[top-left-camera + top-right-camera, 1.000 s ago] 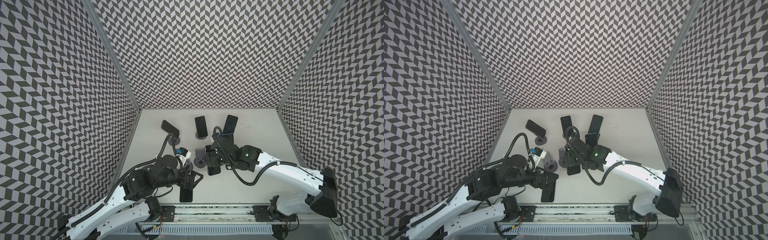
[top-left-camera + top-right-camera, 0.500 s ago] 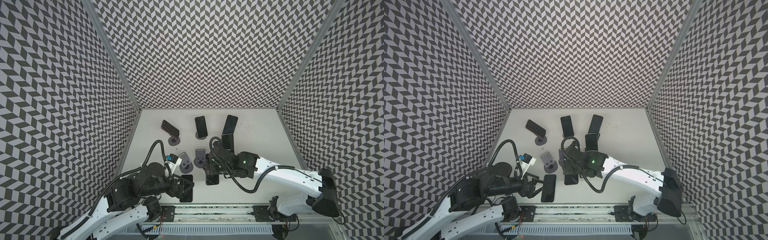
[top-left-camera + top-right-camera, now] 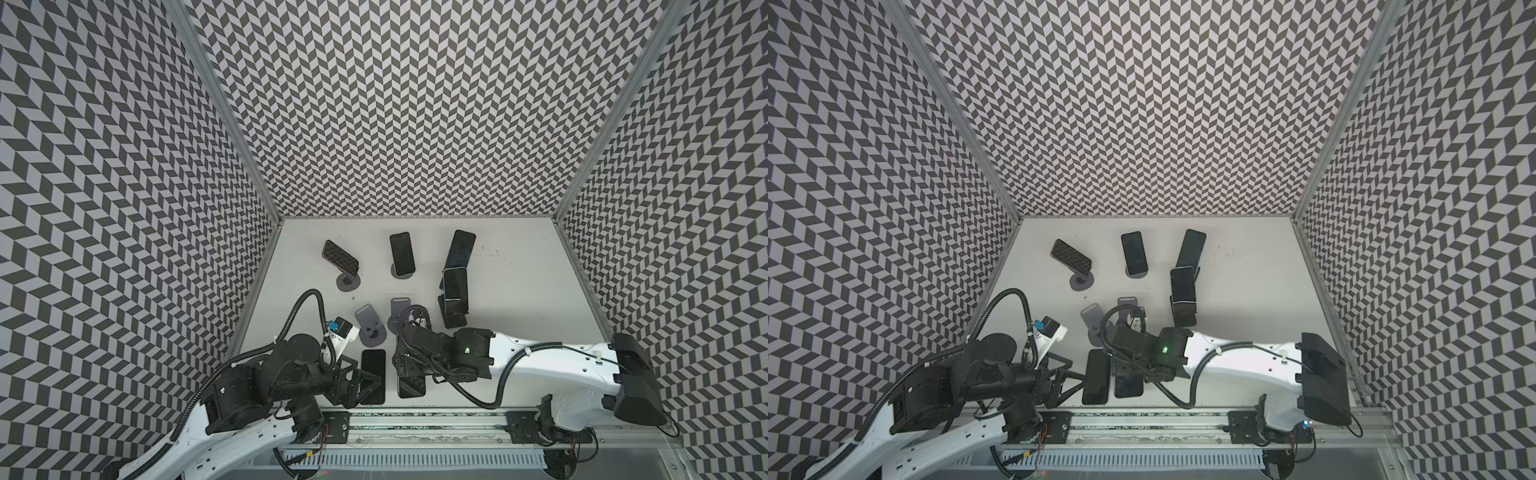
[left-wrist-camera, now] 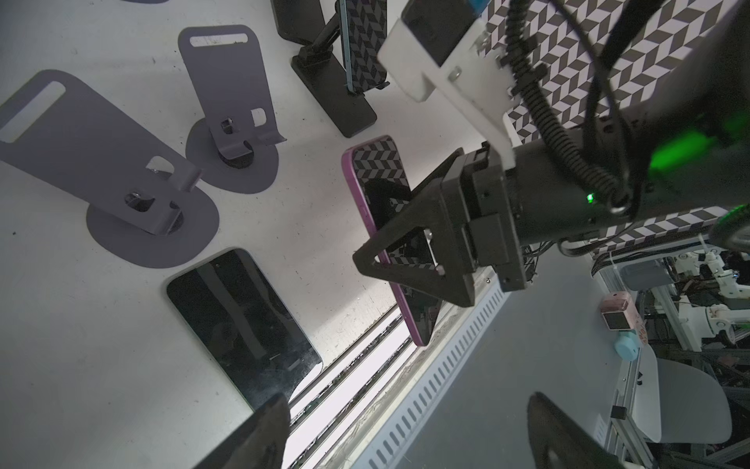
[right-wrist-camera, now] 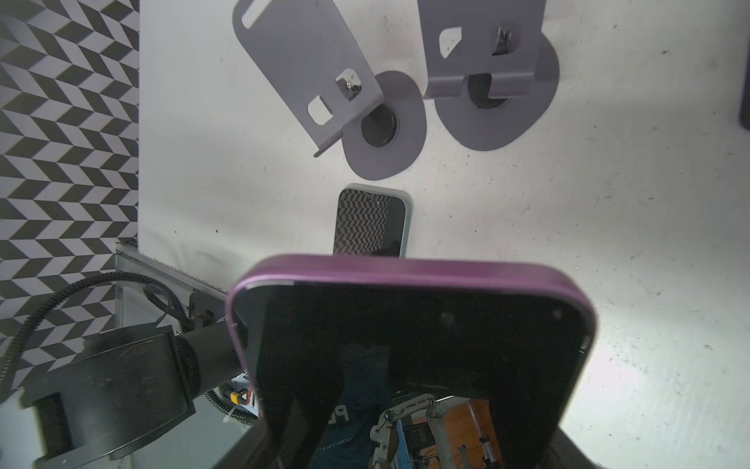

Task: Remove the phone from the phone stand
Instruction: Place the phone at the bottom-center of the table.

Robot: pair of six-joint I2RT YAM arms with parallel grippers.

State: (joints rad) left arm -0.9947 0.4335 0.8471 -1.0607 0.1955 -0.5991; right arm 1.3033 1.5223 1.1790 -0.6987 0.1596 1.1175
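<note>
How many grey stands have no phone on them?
2, side by side: one grey stand toward the left arm, the other stand partly behind the right arm's cable. None seems hidden.

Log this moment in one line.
right claw: shut on purple phone above table | left claw: open, empty | black phone: flat on table | two grey stands: empty

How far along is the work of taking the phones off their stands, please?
Done: two grey stands are empty, and one phone lies flat on the table near the front.
In hand: the right fingers grip a purple-edged phone, off its stand and not yet laid down.
Left: four phones are propped up at the back, not yet removed.
</note>
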